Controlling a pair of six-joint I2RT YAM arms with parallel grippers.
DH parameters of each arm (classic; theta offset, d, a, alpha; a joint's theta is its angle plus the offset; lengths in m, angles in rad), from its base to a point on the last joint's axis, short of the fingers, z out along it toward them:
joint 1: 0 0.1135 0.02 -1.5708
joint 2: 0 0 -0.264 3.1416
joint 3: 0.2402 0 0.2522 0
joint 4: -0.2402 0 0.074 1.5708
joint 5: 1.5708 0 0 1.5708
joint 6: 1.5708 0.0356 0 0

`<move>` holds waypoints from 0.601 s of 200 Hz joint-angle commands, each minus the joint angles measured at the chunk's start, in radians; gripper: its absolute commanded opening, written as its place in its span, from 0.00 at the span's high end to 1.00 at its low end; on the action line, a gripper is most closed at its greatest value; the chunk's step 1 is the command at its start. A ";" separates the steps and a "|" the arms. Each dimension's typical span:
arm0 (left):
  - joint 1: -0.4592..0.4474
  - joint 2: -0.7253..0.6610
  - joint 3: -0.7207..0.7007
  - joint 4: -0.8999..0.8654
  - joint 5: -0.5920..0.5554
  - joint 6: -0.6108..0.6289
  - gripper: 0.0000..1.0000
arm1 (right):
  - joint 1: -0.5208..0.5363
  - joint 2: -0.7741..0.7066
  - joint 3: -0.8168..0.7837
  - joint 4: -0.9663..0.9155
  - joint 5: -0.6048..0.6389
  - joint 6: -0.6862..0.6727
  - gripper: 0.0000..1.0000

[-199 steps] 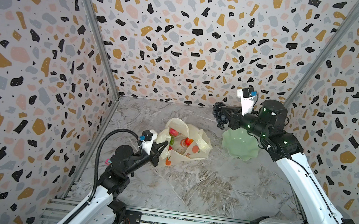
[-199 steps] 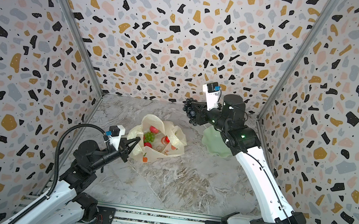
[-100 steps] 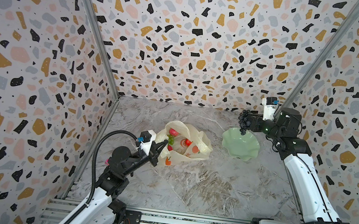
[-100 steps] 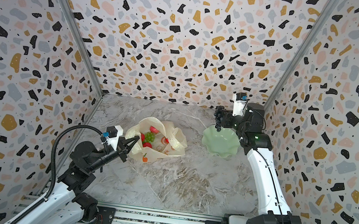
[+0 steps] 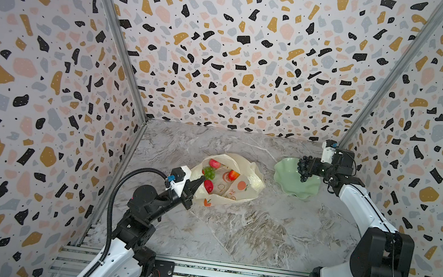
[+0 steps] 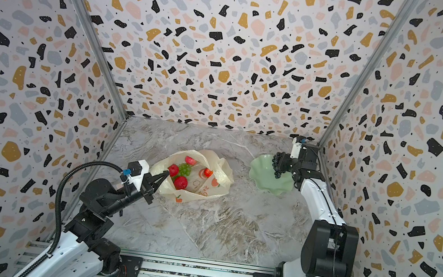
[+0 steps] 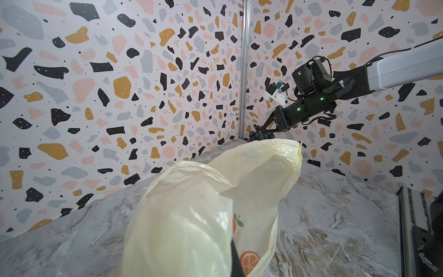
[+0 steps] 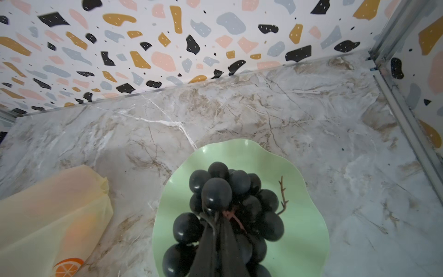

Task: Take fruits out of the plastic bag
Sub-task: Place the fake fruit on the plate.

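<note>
The cream-yellow plastic bag [image 5: 239, 189] [image 6: 207, 187] lies open mid-table. Inside it I see a red apple [image 5: 214, 163], a green grape bunch [image 5: 209, 173], another red fruit [image 5: 208, 186] and a red-yellow fruit [image 5: 233, 174]. My left gripper [image 5: 200, 182] [image 6: 164, 176] is shut on the bag's near-left rim; in the left wrist view the bag [image 7: 187, 215] hides most of its dark fingers [image 7: 236, 260]. My right gripper [image 5: 309, 169] [image 8: 215, 217] is shut on a dark grape bunch [image 5: 302, 168] [image 8: 239, 184], held over the pale green dish [image 5: 286, 180] [image 8: 299, 215].
Patterned walls close in the left, back and right sides. The dish [image 6: 263, 180] sits near the back right corner, a hand's width right of the bag [image 8: 48, 215]. Metal rails [image 5: 224, 275] run along the front edge.
My right arm has carried the dark grape bunch from above the bag rightward and down over the green dish. The left gripper has kept its hold on the bag.
</note>
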 commanded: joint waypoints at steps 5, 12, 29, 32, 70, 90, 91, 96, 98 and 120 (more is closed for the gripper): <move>-0.004 -0.006 0.020 0.010 0.016 0.012 1.00 | -0.005 0.019 0.008 0.044 0.037 0.000 1.00; -0.004 -0.007 0.020 0.009 0.016 0.015 1.00 | -0.006 0.031 0.004 0.042 0.035 -0.002 0.99; -0.004 -0.010 0.021 0.004 0.012 0.021 1.00 | -0.007 0.060 0.003 0.030 0.034 -0.008 0.98; -0.004 -0.011 0.022 0.004 0.012 0.023 1.00 | -0.006 0.064 0.005 0.028 0.034 -0.009 0.97; -0.004 -0.016 0.027 -0.027 0.009 0.032 1.00 | -0.006 0.128 0.022 0.001 0.044 -0.015 0.95; -0.003 -0.016 0.027 -0.024 0.010 0.030 1.00 | -0.004 0.162 0.029 -0.001 0.041 -0.017 0.92; -0.003 -0.016 0.027 -0.025 0.011 0.030 1.00 | -0.003 0.164 0.030 -0.001 0.041 -0.016 0.91; -0.002 -0.015 0.027 -0.026 0.012 0.033 1.00 | -0.002 0.174 0.033 -0.005 0.039 -0.016 0.90; -0.003 -0.014 0.027 -0.027 0.012 0.033 1.00 | -0.001 0.178 0.036 -0.007 0.036 -0.017 0.89; -0.004 -0.016 0.027 -0.034 0.009 0.039 1.00 | 0.005 0.215 0.052 -0.024 0.026 -0.018 0.85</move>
